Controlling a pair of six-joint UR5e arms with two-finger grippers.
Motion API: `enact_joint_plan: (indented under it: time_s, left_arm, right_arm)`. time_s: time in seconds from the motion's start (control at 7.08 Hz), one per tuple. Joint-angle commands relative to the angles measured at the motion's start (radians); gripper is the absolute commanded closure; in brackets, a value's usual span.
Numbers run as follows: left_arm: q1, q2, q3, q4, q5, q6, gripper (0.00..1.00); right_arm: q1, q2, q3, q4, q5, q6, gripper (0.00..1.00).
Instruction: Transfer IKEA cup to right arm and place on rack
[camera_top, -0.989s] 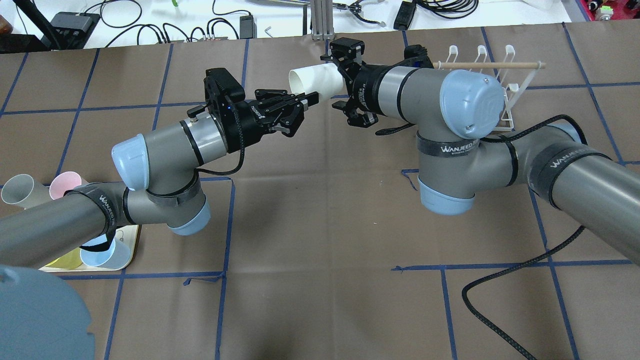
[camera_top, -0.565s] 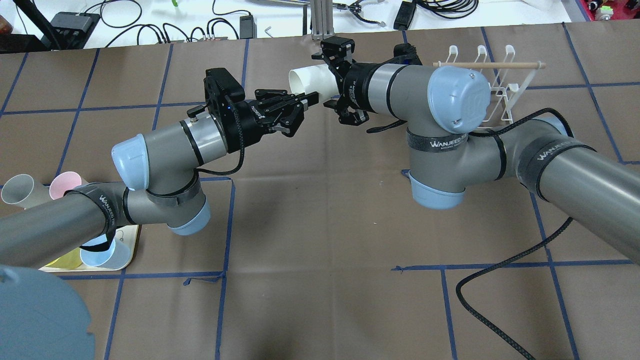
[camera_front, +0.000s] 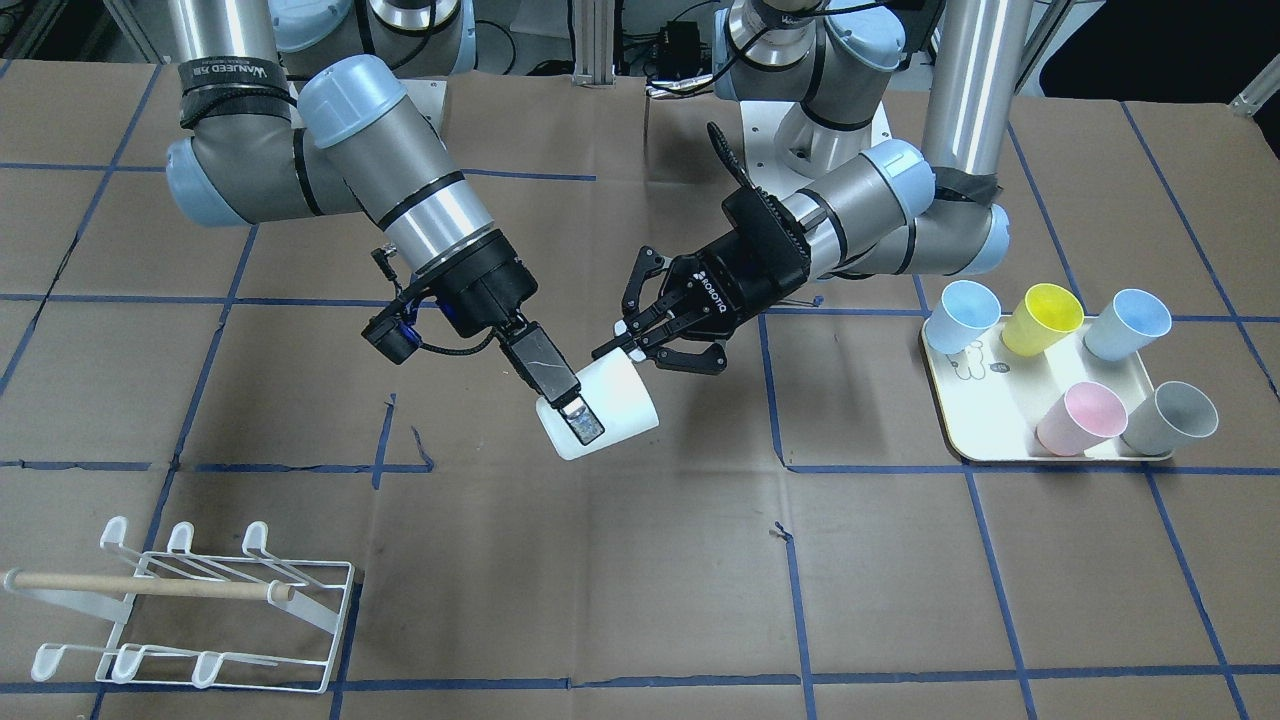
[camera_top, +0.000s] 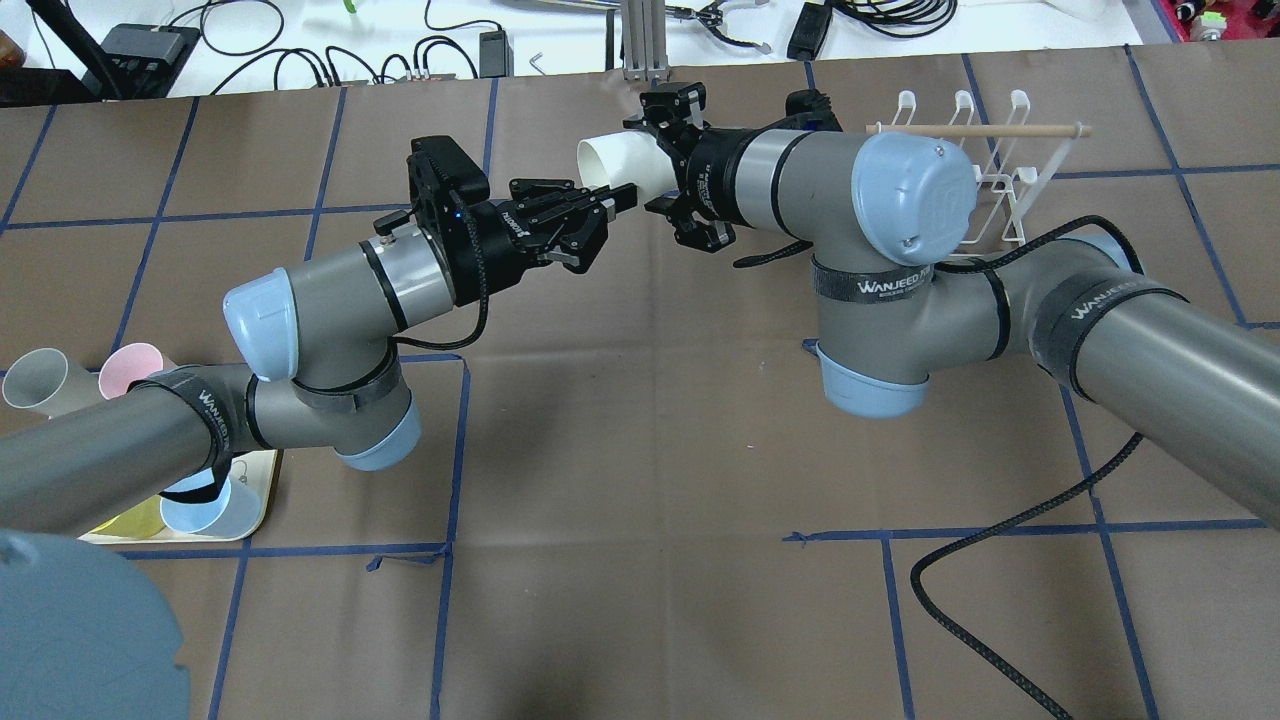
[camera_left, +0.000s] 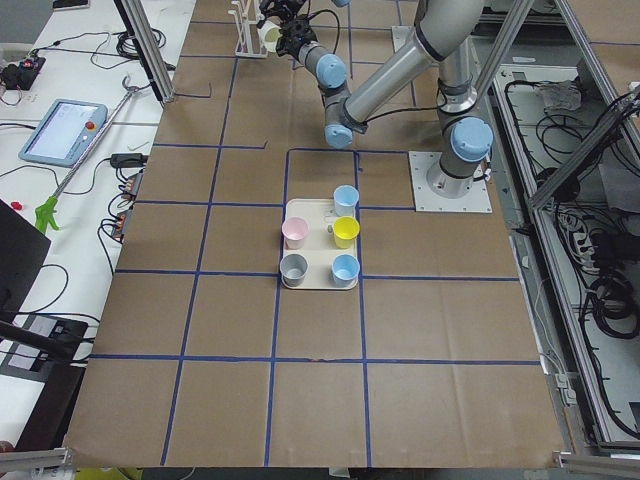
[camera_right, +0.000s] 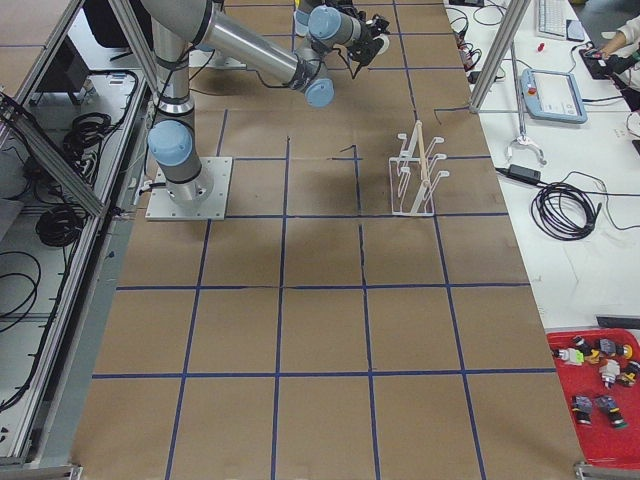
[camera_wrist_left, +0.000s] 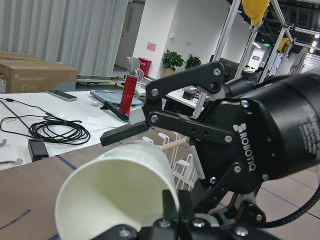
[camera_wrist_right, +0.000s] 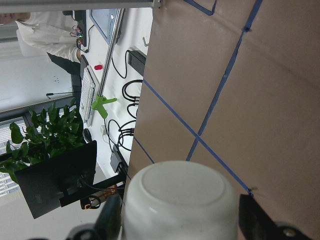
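Note:
A white cup (camera_front: 622, 398) hangs in mid-air over the table's middle, tilted on its side. My left gripper (camera_front: 627, 350) is shut on the cup's rim, one finger inside and one outside; the pinch also shows in the overhead view (camera_top: 622, 196). My right gripper (camera_top: 652, 166) straddles the cup's base end with its jaws spread, one finger (camera_front: 560, 392) lying along the cup's wall. In the right wrist view the cup's bottom (camera_wrist_right: 179, 200) sits between the two fingers with a small gap. The white wire rack (camera_front: 200, 610) with its wooden dowel stands behind my right arm (camera_top: 900, 200).
A cream tray (camera_front: 985, 400) with several coloured cups lies on my left side, partly under my left arm in the overhead view (camera_top: 262, 500). A loose black cable (camera_top: 1000, 560) trails over the table below my right arm.
My right arm has moved toward my left gripper, sliding its open gripper further over the cup's base. My left arm and the cup have stayed still.

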Motion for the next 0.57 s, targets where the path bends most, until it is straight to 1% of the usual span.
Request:
enact_joint_plan:
  time_s: [0.0, 0.14, 0.28, 0.42]
  left_arm:
    - [0.001, 0.003, 0.003, 0.0, 0.003, -0.009, 0.85]
    - [-0.004, 0.003, 0.004, 0.002, 0.046, -0.011, 0.72]
    - [-0.004, 0.002, 0.006, 0.002, 0.055, -0.012, 0.53]
    - [-0.004, -0.001, 0.006, 0.002, 0.057, -0.02, 0.41]
  right_arm:
    - [0.0, -0.002, 0.0, 0.002, 0.002, -0.001, 0.45]
    - [0.0, 0.0, 0.0, 0.002, 0.006, -0.001, 0.5]
    - [0.0, 0.0, 0.0, 0.002, 0.006, -0.001, 0.5]
    - [0.0, 0.0, 0.0, 0.002, 0.006, -0.001, 0.51]
